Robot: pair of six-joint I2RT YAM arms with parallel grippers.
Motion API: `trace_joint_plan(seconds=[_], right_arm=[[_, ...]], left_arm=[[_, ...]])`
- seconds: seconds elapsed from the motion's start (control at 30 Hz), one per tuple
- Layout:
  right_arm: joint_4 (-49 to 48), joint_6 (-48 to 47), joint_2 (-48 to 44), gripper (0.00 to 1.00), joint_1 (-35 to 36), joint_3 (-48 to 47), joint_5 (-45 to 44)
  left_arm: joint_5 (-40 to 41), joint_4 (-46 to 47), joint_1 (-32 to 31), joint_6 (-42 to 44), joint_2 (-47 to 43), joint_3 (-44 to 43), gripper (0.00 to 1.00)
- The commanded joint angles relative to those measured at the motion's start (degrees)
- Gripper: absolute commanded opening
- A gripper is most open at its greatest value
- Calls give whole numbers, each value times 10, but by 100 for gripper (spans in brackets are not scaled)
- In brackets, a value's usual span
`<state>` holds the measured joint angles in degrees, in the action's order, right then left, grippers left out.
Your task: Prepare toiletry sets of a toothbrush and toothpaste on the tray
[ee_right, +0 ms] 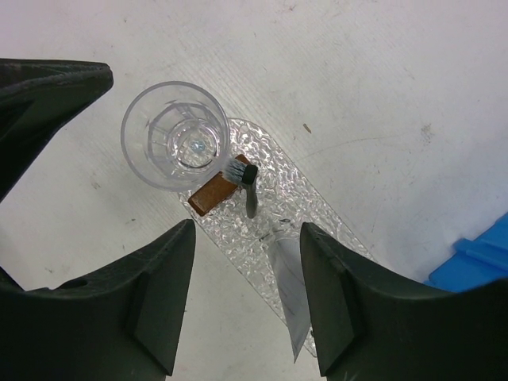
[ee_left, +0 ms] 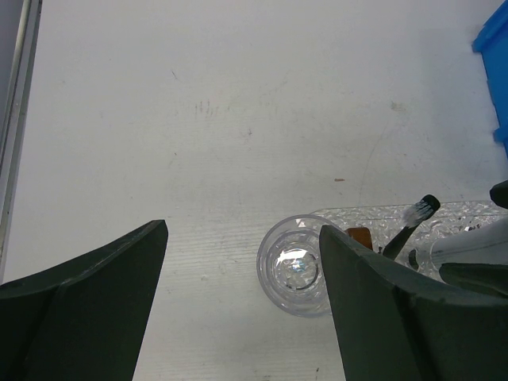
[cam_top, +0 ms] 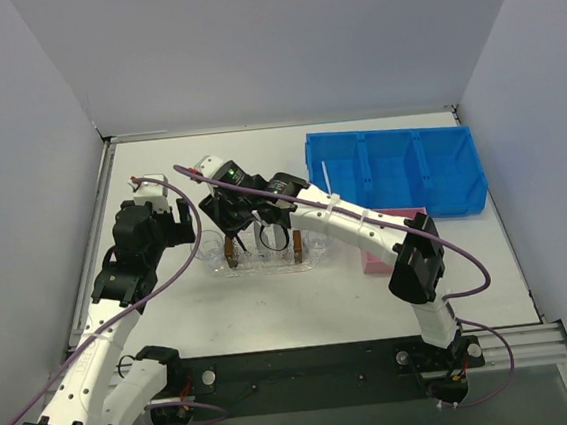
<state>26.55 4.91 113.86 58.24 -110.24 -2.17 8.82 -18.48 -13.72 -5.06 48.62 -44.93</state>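
Observation:
The clear textured tray (cam_top: 265, 263) lies mid-table. In the right wrist view the tray (ee_right: 309, 202) holds the black toothbrush (ee_right: 249, 184), its head resting on a brown block (ee_right: 211, 195), and a silvery-white toothpaste tube (ee_right: 290, 292) beside it. My right gripper (ee_right: 246, 232) hovers open over the tube, holding nothing. My left gripper (ee_left: 244, 232) is open and empty over bare table, left of the tray's end (ee_left: 452, 218). The black toothbrush (ee_left: 413, 224) and the tube (ee_left: 468, 244) also show there. A thin white stick, perhaps the white toothbrush (cam_top: 328, 179), lies in the blue bin.
A clear round cup (ee_right: 175, 146) stands at the tray's left end, also in the left wrist view (ee_left: 293, 267). A second cup (cam_top: 322, 240) and brown block (cam_top: 297, 243) are at the right end. The blue bin (cam_top: 396, 171) and the pink box (cam_top: 396, 250) are to the right.

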Motion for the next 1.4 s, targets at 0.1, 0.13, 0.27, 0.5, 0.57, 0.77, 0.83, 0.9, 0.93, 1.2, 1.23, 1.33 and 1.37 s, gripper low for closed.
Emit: trace_joint_plan(seconds=[0.1,0.13,0.27,0.5,0.57,0.77,0.83,0.9,0.93,1.2,1.23,1.33,1.37], right_arm=[[-37,9,-60,53,4,33,-8],[-39,9,-67,53,4,36,-8],[-47,13,-88,53,5,54,-9],[-55,20,-153,53,-2,106,-14],[-52,26,-186,53,-15,129,-16],[-34,65,-262,49,-128,192,8],[-35,66,-278,47,-165,218,6],[-33,64,-276,45,-216,230,14],[-33,63,-267,43,-232,232,16],[-17,17,-134,32,-332,172,57],[-15,5,-103,32,-338,160,57],[-12,-2,-45,30,-346,125,52],[-11,1,-30,30,-349,110,52]], left_arm=[[11,9,1,9,-2,-25,88],[12,10,0,8,-3,-25,88],[23,7,0,8,-5,-27,88],[42,20,2,5,-18,-17,87],[46,28,2,6,-24,-12,87],[50,40,4,12,-24,-2,87],[50,43,4,13,-21,-1,87],[50,43,4,15,-15,0,87],[50,46,4,15,-13,2,87],[38,49,6,20,9,4,87],[37,51,5,21,11,4,87],[39,52,7,22,16,5,87],[39,54,7,22,17,6,87]])
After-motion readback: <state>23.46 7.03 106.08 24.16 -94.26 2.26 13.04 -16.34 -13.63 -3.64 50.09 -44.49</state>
